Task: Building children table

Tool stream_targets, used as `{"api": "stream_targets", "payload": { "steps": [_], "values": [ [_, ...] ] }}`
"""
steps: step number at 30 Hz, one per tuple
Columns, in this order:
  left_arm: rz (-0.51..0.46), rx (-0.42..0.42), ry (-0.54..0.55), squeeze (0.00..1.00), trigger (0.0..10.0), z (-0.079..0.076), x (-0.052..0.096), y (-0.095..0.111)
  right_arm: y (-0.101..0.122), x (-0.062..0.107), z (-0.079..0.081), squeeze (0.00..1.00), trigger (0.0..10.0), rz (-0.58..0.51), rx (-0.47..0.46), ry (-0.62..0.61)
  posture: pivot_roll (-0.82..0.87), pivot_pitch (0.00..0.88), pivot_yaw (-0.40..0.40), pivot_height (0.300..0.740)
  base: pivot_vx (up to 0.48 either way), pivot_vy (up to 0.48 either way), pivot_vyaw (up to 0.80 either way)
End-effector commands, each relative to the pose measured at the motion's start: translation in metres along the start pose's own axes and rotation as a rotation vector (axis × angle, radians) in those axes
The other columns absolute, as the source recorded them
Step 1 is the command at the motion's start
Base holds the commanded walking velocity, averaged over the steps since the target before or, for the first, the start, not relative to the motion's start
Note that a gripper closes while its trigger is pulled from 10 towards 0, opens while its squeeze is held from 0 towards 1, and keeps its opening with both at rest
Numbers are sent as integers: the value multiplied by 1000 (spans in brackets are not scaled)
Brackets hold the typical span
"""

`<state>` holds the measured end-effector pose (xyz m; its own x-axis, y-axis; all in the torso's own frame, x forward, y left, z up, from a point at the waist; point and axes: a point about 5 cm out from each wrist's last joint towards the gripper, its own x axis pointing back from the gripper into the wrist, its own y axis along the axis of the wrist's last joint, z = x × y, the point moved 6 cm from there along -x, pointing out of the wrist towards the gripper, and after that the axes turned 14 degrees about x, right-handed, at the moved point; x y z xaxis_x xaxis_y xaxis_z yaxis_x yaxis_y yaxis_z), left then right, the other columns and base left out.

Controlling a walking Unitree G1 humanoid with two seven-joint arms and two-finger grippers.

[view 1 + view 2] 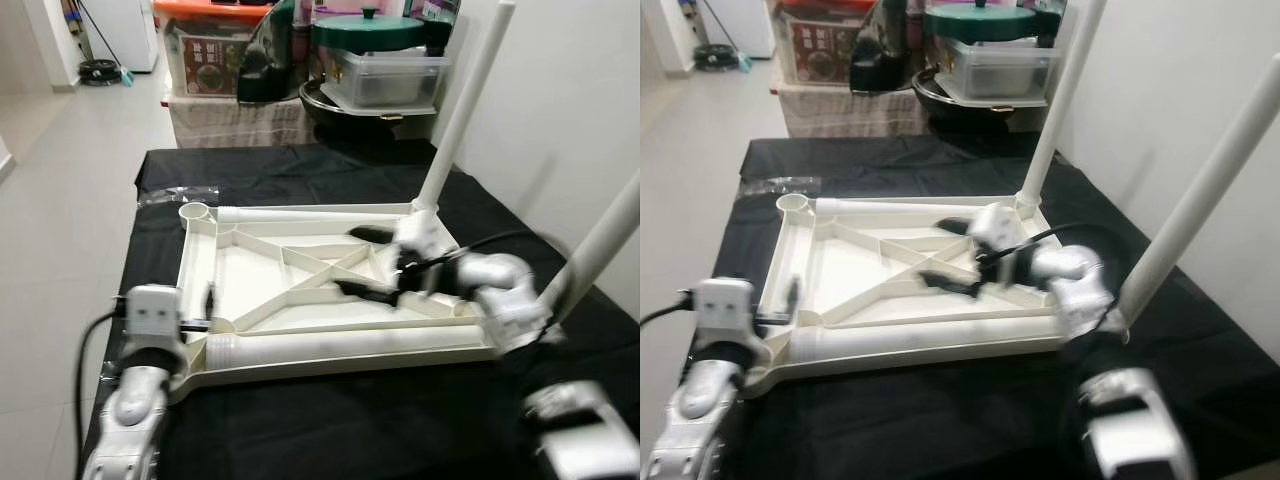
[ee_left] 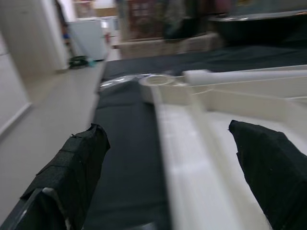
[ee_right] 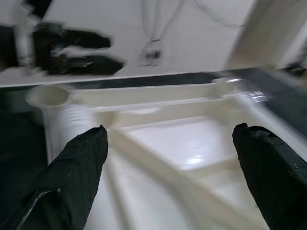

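In the left eye view, the cream tabletop frame (image 1: 300, 290) was seen lying upside down across the middle of the black-covered table (image 1: 330, 420), with two white legs (image 1: 462, 110) standing upright at its right-hand corners; the right end effector (image 1: 372, 262) was held with fingers spread wide over the frame's inner ribs, while the left end effector (image 1: 208, 305) was seen at the frame's near left corner. In the left wrist view, the left end effector's black fingers (image 2: 72, 167) were set wide apart astride the frame's edge wall (image 2: 192, 158). In the right wrist view, the right fingers (image 3: 79, 163) were likewise wide apart above the ribbed underside (image 3: 182, 158).
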<state>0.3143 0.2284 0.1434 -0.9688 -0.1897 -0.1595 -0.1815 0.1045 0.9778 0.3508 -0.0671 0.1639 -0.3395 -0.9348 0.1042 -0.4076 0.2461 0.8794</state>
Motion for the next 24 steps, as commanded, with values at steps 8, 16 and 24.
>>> {"api": "stream_targets", "payload": {
  "steps": [8, 16, 24],
  "values": [
    [4, -93, 113, 0, 10000, 46, 22, 5, -10, -12, 54, 0, 10000, 12, -75, 181, 82, 0, -98, 740, 0, 0, 0],
    [13, -104, 134, 0, 10000, 51, 32, 3, -4, -18, 56, 0, 10000, 9, -70, 202, 98, 0, -104, 740, 0, 0, 0],
    [15, -101, 122, 0, 10000, 47, 28, 3, -15, -24, 80, 0, 8510, 83, -34, 328, 101, 0, -105, 740, 0, 0, 0]
  ]
}}
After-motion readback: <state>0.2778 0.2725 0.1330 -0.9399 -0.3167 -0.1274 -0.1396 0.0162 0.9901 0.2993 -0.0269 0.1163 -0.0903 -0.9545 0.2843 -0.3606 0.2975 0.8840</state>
